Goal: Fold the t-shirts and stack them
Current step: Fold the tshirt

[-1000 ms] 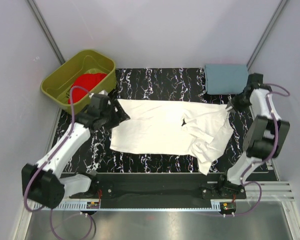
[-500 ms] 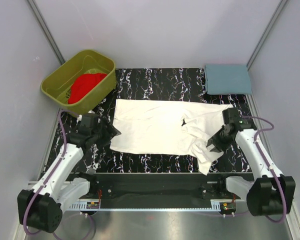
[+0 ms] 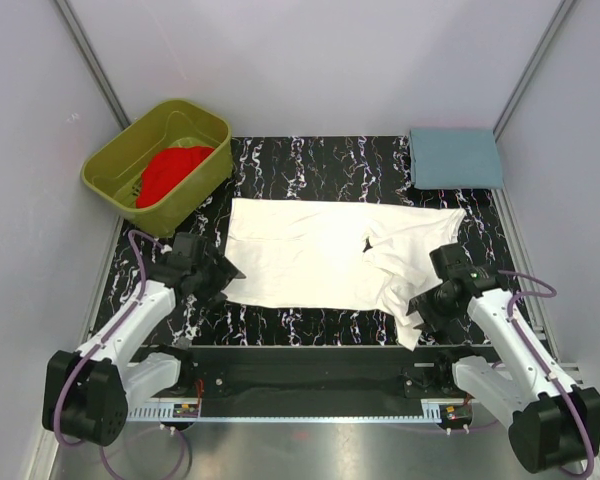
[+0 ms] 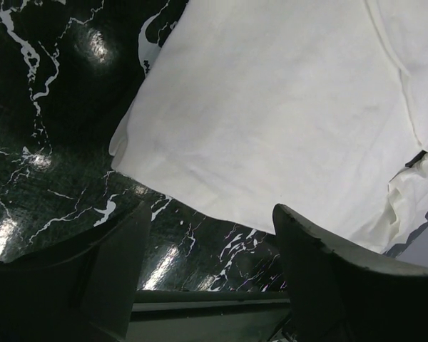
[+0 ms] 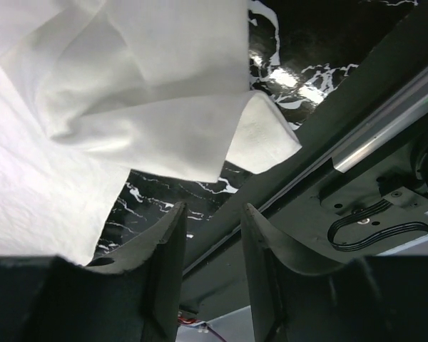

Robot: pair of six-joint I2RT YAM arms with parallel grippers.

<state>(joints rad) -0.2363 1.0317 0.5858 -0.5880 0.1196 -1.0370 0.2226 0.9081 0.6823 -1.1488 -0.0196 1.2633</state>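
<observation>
left claw (image 3: 221, 276): spread wide, nothing held, low over the counter (image 3: 320, 152)
left claw vs white t-shirt (image 3: 310, 255): claw sits just off the shirt's near-left corner; in the wrist view the cloth edge lies just ahead of the fingers (image 4: 125, 239), not between them; no touch visible
right claw (image 3: 421, 306): part spread, clear gap between the fingers (image 5: 172, 235), nothing pinched
right claw vs white t-shirt: claw is at the shirt's near-right end, beside the bunched flap that reaches toward the counter's near edge; in the wrist view a loose cloth corner lies just past the fingertips, apart from them
white t-shirt lay: spread flat across the middle of the counter, left part smooth, right part rumpled and folded over itself; small dark mark near the middle
red t-shirt (image 3: 170, 170): bunched inside the olive tub (image 3: 202, 188), well apart from both claws
olive tub: far-left corner, on the counter
grey-blue folded cloth (image 3: 455, 158): far-right corner of the counter, apart from the white t-shirt
counter: black with white veins
</observation>
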